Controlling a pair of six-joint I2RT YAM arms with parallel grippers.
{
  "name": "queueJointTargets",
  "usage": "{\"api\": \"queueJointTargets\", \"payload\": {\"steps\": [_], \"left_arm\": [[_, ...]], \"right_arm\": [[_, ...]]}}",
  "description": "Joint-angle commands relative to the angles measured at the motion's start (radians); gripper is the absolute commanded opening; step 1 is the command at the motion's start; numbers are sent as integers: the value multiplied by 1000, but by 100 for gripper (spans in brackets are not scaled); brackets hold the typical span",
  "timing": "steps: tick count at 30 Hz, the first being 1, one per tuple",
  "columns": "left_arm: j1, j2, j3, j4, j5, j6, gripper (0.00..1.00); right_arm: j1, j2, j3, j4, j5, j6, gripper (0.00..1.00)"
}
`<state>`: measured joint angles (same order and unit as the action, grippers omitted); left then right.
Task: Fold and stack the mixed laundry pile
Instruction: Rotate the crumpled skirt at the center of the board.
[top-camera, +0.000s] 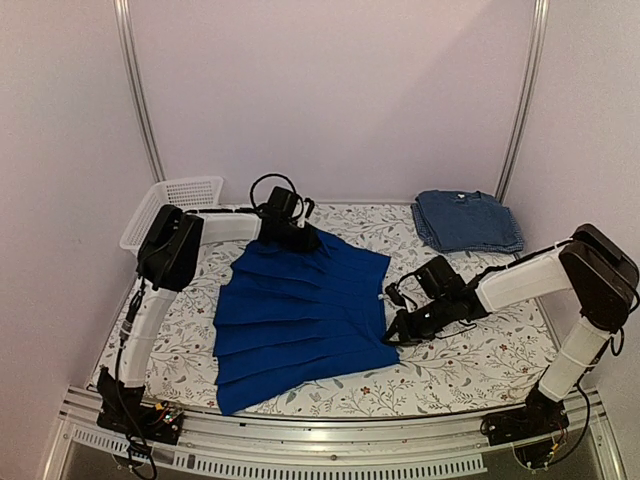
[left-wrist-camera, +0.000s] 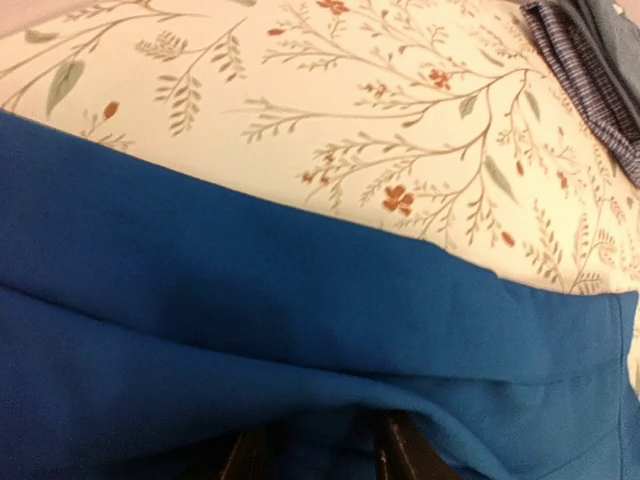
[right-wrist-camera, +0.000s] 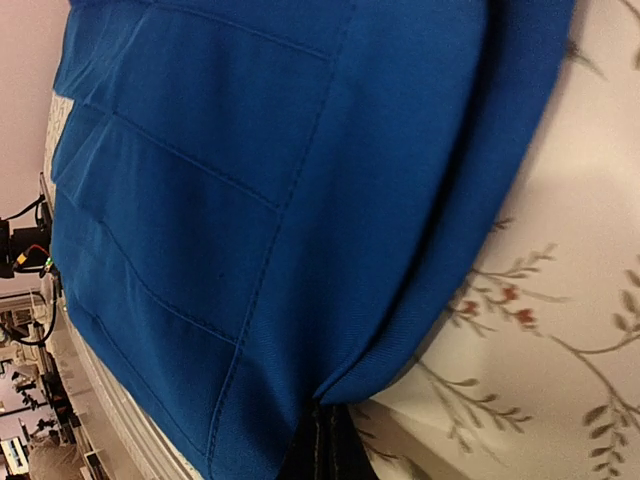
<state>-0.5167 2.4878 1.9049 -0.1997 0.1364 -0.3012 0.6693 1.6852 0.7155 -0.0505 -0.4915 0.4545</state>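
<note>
A bright royal-blue garment (top-camera: 300, 320) with pleats lies spread across the middle of the floral table cover (top-camera: 460, 370). My left gripper (top-camera: 298, 238) is at its far top corner. In the left wrist view the blue cloth (left-wrist-camera: 300, 300) drapes over and bunches between the two dark fingers (left-wrist-camera: 400, 450), which are partly open. My right gripper (top-camera: 392, 335) is at the garment's right edge, and in the right wrist view its fingers (right-wrist-camera: 322, 440) are pressed together on the hem (right-wrist-camera: 400, 350). Folded blue garments (top-camera: 465, 220), a checked one among them, sit stacked at the back right.
A white mesh basket (top-camera: 170, 200) stands at the back left corner, behind the left arm. The metal rail (top-camera: 330, 440) runs along the near table edge. Walls and upright posts close in the back and sides.
</note>
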Motion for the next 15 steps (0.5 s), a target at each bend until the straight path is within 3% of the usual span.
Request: {"api": "queueJointTargets", "payload": {"steps": [1,3,5,8,10,12,15], "left_arm": [[5,95,165,-165,36,113,48],[3,54,169,-182,26,125,58],[4,-38,94,-162,20,124,65],[4,-253,-148,-91,11,121,75],[6,-397,-318,-21,5,105,82],[12,-537,-483,39,0,67,88],[12,-728,-691,73,-10,-14,88]], "right_arm": [[85,36,90,-100,-47,53,0],[85,51,137,-190,21,20,6],[79,40,172,-267,113,-13,19],[78,-12,199,-313,196,-71,41],[99,-74,198,-291,224,-111,50],[129,-130,202,-274,252,-164,57],[189,-172,228,-267,274,-256,59]]}}
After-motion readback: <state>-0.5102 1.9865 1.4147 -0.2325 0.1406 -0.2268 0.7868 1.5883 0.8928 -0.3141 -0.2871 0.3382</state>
